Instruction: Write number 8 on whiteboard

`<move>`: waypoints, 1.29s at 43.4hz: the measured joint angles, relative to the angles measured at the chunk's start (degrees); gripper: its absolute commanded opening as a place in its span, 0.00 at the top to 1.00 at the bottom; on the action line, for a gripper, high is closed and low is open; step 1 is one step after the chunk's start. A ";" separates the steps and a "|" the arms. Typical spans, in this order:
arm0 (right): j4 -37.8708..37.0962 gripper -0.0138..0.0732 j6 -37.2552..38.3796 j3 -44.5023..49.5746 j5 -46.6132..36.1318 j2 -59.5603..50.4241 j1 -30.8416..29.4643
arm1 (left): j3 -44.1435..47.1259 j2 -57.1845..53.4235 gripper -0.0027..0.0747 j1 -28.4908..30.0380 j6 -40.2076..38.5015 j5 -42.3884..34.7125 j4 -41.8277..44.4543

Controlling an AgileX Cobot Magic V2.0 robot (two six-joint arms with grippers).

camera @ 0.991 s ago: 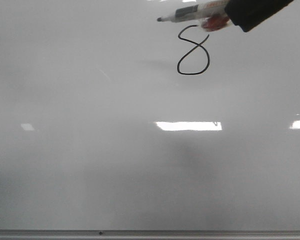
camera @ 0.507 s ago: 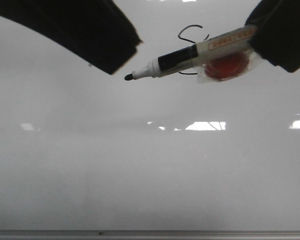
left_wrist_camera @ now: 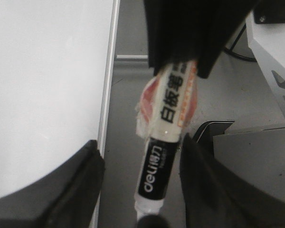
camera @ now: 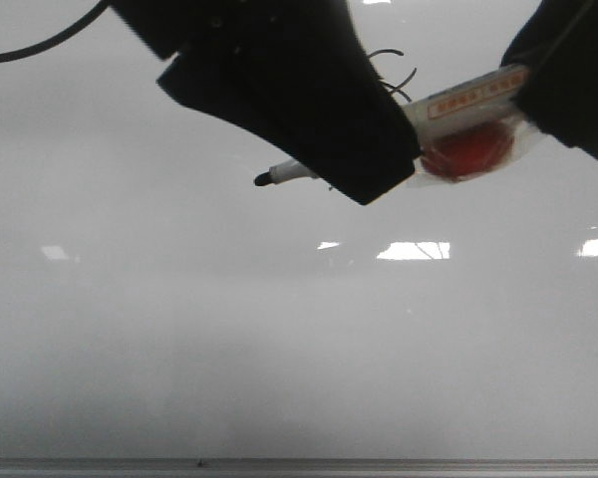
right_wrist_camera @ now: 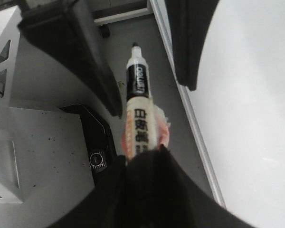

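in the front view the glossy pale grey-white whiteboard (camera: 179, 329) fills everything, and the thin black hand-drawn number 8 (camera: 399, 78) near the top is mostly hidden behind the left gripper (camera: 309, 110), while the right gripper (camera: 568, 70) grips the white-and-black whiteboard marker (camera: 468, 98) with a red blob taped on. left wrist view: that claw is spread wide, fingers (left_wrist_camera: 61, 190) either side of the marker (left_wrist_camera: 164, 147), not touching it. right wrist view: the right claw (right_wrist_camera: 145, 156) is pinched on the marker (right_wrist_camera: 137, 104), board edge (right_wrist_camera: 256, 95) alongside.

floor (left_wrist_camera: 128, 118): grey, scuffed | frame (left_wrist_camera: 275, 61): white metal | light: ceiling-lamp glare
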 measured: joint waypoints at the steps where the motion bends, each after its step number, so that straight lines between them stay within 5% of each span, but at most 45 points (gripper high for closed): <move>1: 0.00 0.95 0.00 0.00 0.00 0.00 0.00 | 0.00 0.00 0.55 -0.10 0.68 0.00 -0.09; 14: 0.00 0.90 -0.11 0.00 -0.20 0.00 0.00 | -0.14 0.36 0.88 -0.32 3.45 0.95 -0.22; 18: 0.00 0.71 -0.23 0.00 0.03 0.00 0.00 | -0.14 0.36 0.94 -0.32 4.18 1.45 0.00; 22: 0.00 0.40 -0.23 0.00 0.03 0.00 0.00 | -0.14 0.36 0.94 -0.41 4.33 1.43 0.00; 27: -1.00 0.20 0.99 -0.26 0.83 -0.38 -1.01 | -0.14 0.25 0.94 -0.41 0.22 1.43 3.44; 36: -9.73 0.21 12.35 -1.26 2.62 -4.55 -8.29 | -0.18 -3.74 0.94 2.34 -23.12 3.43 24.36; 44: -12.30 0.21 17.35 -1.29 3.20 -6.96 -14.93 | -0.18 -8.06 0.94 10.42 -49.23 7.18 42.22; 56: -12.53 0.21 17.80 -1.29 3.18 -7.10 -16.11 | 1.09 -9.63 0.94 29.27 -64.65 5.71 47.49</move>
